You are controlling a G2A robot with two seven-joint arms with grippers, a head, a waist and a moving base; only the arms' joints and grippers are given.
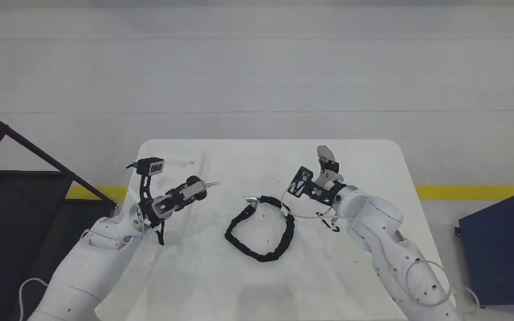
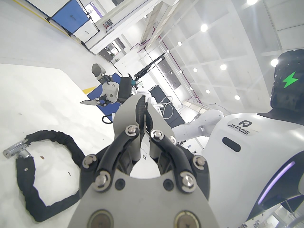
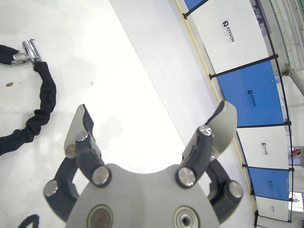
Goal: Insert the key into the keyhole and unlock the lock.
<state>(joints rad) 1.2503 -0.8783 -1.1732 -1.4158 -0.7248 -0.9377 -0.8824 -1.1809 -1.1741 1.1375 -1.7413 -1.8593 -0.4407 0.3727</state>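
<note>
Chain lock (image 1: 283,237) lying flat near the middle of the white worktop (image 1: 201,273). Its chain (image 2: 23,179), sheathed in black fabric, forms an irregular closed loop. Both ends of the chain meet at the chromed lock cylinder (image 1: 254,198), which sits on the side of the loop farthest from the robot. In the left wrist view, the cylinder (image 2: 14,148) rests on its side on the worktop, with one round end face turned toward the camera. In the right wrist view, the cylinder (image 3: 30,50) is joined to the sleeve (image 3: 46,88) by a short bare metal pin. A small brown speck (image 2: 42,157) lies on the worktop just beside the cylinder, inside the loop. The left gripper (image 1: 210,185) stands to the robot's left of the lock cylinder, near it but apart, with its tips pointing up and past it. Its jaws are closed, ribbed pad against ribbed pad (image 2: 142,100); whether anything thin is pinched between them cannot be told. The right gripper (image 1: 312,171) stands to the robot's right of the lock cylinder, likewise apart from the chain. Its jaws are spread wide and hold nothing. Between its two fingers (image 3: 152,107) the right wrist view shows bare worktop. The same spread jaws (image 2: 93,85) are seen beyond the lock in the left wrist view.
</note>
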